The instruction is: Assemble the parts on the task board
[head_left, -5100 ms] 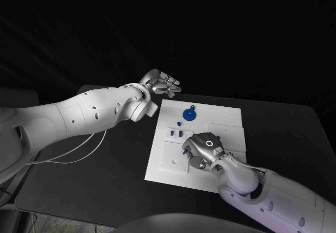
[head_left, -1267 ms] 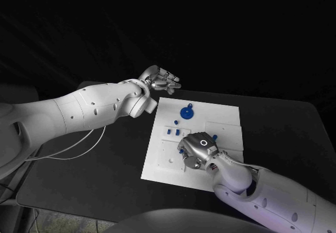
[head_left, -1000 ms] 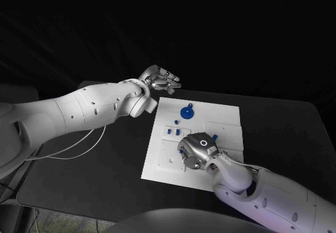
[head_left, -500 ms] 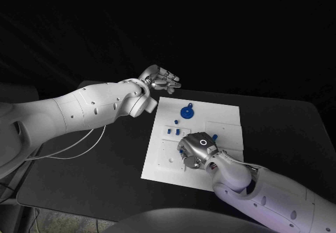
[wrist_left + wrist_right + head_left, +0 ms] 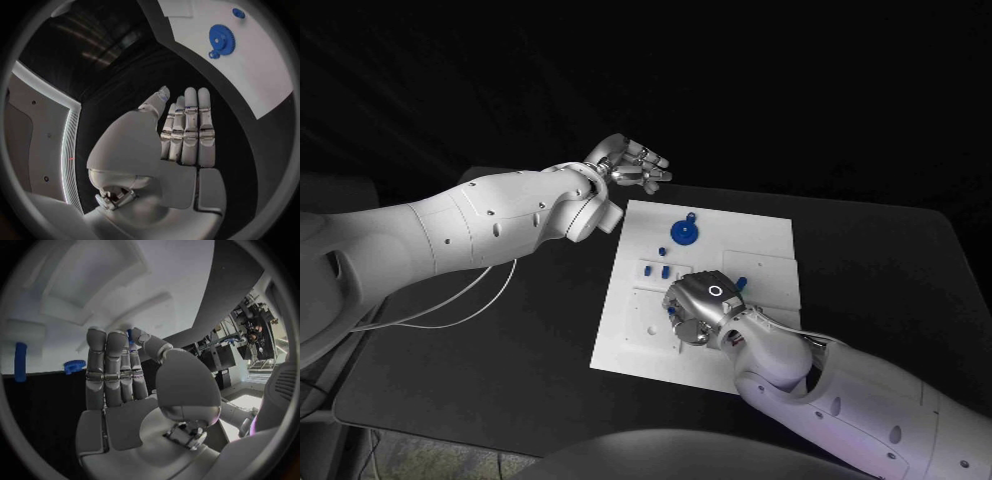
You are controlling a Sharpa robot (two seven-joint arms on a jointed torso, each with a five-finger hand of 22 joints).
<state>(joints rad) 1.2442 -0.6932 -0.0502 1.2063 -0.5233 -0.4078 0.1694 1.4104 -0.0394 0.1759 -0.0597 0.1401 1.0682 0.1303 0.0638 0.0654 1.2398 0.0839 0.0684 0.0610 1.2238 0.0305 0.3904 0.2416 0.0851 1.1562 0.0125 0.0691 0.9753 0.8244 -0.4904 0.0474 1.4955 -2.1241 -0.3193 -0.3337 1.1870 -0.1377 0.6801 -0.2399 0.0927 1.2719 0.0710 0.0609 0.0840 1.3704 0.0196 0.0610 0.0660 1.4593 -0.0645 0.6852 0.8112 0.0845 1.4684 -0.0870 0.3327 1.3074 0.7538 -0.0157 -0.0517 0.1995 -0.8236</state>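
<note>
The right robot hand (image 5: pixel 700 310) is held knuckles-up above the white rectangular task board (image 5: pixel 769 240), over small blue parts (image 5: pixel 661 270). A blue round gear (image 5: pixel 685 234) lies farther up. The left robot hand (image 5: pixel 630 167) hovers beyond the board's corner, above the black bench (image 5: pixel 516 340).

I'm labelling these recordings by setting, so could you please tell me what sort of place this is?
Probably a robotics lab test bench: a bare black table carries only a white task board with small blue parts, such as a blue gear, and equipment racks stand behind.

White task board (image 5: pixel 762 240) with blue parts (image 5: pixel 685 233), black table (image 5: pixel 516 350), silver hands (image 5: pixel 635 165)
</note>
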